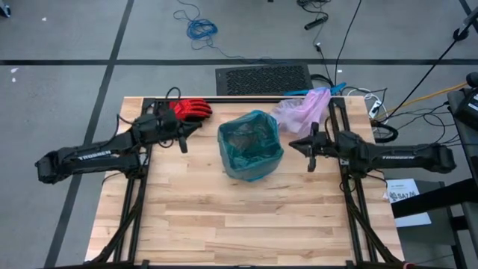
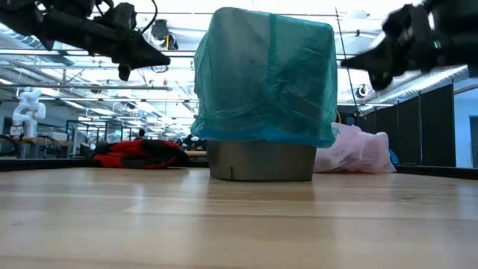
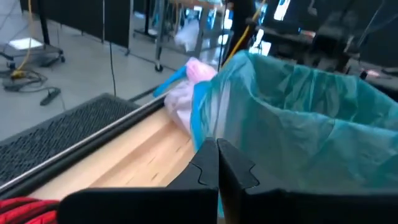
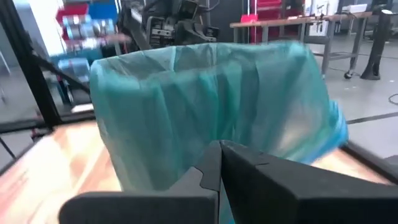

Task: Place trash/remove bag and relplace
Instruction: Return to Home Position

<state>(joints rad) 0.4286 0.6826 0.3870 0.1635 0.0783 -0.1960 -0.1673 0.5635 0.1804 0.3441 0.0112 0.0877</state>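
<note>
A grey bin (image 2: 261,161) stands at the table's middle, lined with a teal-green plastic bag (image 1: 250,144) (image 2: 263,75) (image 3: 305,118) (image 4: 208,106) draped over its rim. The pale lilac-pink bag (image 1: 305,108) (image 2: 355,149) (image 3: 189,93) lies crumpled on the table by the far right edge. No loose trash shows on the table. My left gripper (image 1: 200,125) (image 3: 217,165) hovers shut, left of the bin, above table level. My right gripper (image 1: 293,143) (image 4: 219,163) hovers shut, right of the bin. Neither touches anything.
A red glove (image 1: 192,109) (image 2: 134,153) lies near the table's far left edge, beside my left arm. The near half of the wooden table (image 1: 239,224) is bare wood. Cables and a black mat (image 1: 263,78) lie on the floor beyond the far edge.
</note>
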